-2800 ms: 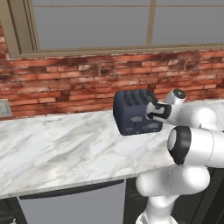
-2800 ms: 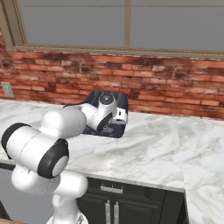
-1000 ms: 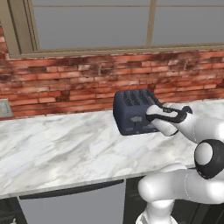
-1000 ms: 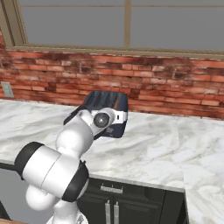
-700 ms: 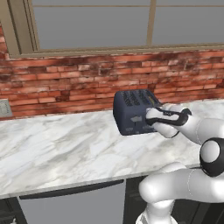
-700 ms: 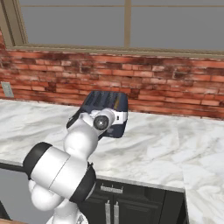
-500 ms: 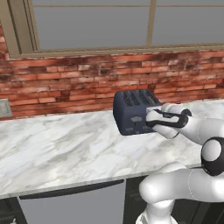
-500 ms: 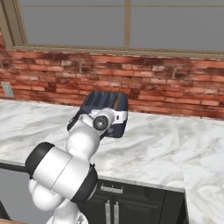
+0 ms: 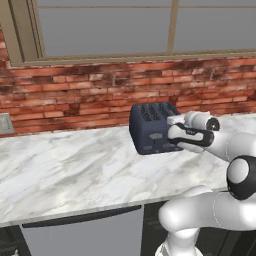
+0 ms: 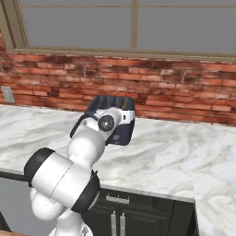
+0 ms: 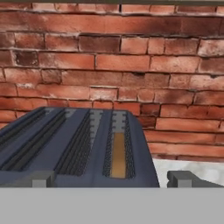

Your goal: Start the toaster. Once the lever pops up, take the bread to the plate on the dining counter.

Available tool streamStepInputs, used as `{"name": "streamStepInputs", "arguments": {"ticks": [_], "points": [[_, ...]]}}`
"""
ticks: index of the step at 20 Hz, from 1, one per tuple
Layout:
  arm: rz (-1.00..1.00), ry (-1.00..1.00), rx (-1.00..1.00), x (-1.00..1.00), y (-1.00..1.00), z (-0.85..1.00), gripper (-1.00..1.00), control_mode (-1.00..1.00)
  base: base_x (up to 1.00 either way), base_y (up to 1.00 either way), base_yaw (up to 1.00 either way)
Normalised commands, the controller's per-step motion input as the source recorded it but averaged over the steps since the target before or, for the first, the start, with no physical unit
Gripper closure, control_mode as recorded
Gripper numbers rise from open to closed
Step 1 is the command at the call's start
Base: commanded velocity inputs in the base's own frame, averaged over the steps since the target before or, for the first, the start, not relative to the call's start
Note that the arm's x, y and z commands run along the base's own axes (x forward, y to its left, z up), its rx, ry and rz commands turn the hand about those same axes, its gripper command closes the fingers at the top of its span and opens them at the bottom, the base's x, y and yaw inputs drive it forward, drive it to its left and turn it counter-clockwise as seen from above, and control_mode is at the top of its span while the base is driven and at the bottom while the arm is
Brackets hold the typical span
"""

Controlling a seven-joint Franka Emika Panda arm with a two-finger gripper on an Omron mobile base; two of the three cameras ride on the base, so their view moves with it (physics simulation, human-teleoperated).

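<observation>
The dark navy toaster [image 9: 150, 127] stands on the marble counter [image 9: 70, 170] against the brick wall. My gripper [image 9: 170, 130] is at its right end, level with its top, and points along it. In the hand view its two finger tips [image 11: 181, 178] stand wide apart, open, with nothing between them, and the toaster [image 11: 78, 148] lies just ahead. A golden-brown slice of bread [image 11: 118, 155] sits down in the rightmost slot. From the right base view my arm covers most of the toaster [image 10: 125, 129].
A red brick wall [image 9: 75, 100] with a window above runs behind the counter. A wall outlet [image 9: 4, 123] sits far left. Dark cabinets [image 10: 120, 216] stand below the counter edge. Bare marble stretches left and right of the toaster.
The hand has stayed at the toaster's right end, edging slightly closer, while the elbow has swung out to the right. The toaster has not moved and the jaws remain wide.
</observation>
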Motion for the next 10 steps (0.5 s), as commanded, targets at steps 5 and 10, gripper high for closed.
{"name": "streamStepInputs", "arguments": {"ticks": [5, 10], "points": [[0.0, 0.05, 0.0, 0.05, -0.01, 0.04, -1.0, -1.0, 0.0, 0.0, 0.0], [0.0, 0.02, 0.0, 0.09, 0.0, 0.0, -1.0, -1.0, 0.0, 0.0, 0.0]]}}
